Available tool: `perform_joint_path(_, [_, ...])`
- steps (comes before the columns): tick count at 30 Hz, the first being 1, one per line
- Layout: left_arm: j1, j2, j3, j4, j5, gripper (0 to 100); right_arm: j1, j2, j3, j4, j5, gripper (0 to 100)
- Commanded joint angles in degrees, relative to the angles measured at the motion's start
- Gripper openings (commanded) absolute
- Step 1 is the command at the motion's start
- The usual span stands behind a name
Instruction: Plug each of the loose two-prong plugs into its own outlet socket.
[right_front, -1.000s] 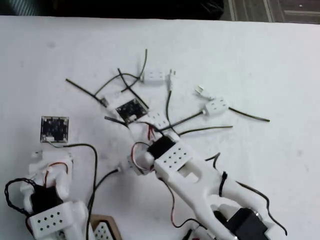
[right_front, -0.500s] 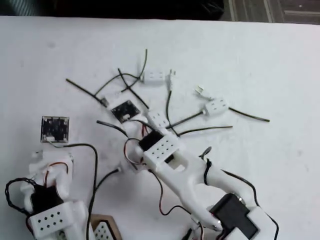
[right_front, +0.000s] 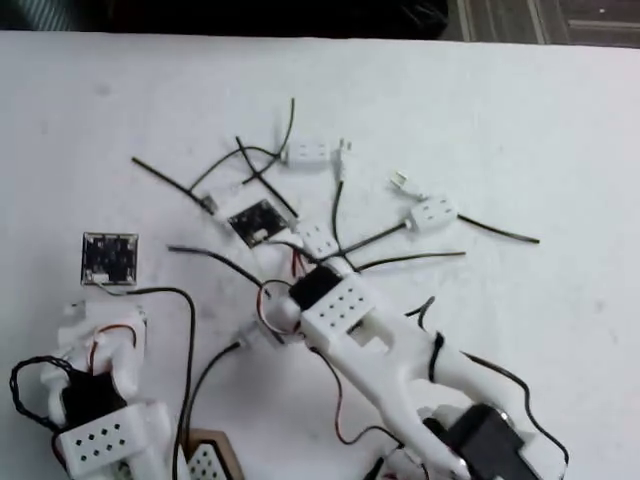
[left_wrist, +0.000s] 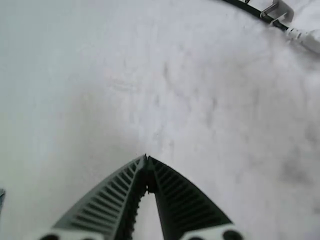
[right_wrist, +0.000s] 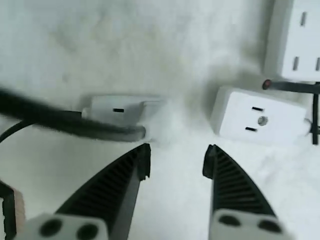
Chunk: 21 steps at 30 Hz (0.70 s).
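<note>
Nearest, the left gripper (left_wrist: 146, 167) hangs clenched over the white table (left_wrist: 100, 75). The right gripper (right_wrist: 175, 160) is released, with a corded white plug (right_wrist: 122, 107) just past one fingertip and an outlet socket (right_wrist: 260, 117) near the other. Farther out lie three sockets in all and loose black cables (right_front: 160, 172). Beyond the table's far edge the room (right_front: 200, 15) is dark.

From where I stand, no writing, number or sign can be read: none on the socket (right_wrist: 260, 117), none on the board (right_front: 109, 257).
</note>
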Motion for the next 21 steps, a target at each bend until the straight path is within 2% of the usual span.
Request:
perform_joint_path(1, [0.4,-0.3,-1.6,-1.0,0.3,3,-0.3,-5.1,-0.8,0.5,-0.1,17.6])
perform_joint_path(9, [0.4,-0.3,-1.2,-1.0,0.2,3,-3.4,-6.0,-0.2,0.1,-0.1,16.3])
perform_joint_path(14, [0.4,-0.3,-1.1,-1.1,0.2,3,-3.5,-5.9,5.1,-8.1,-0.1,6.2])
perform_joint_path(21, [0.4,-0.3,-1.1,-1.1,0.2,3,-3.5,-5.9,8.4,-11.6,0.1,5.6])
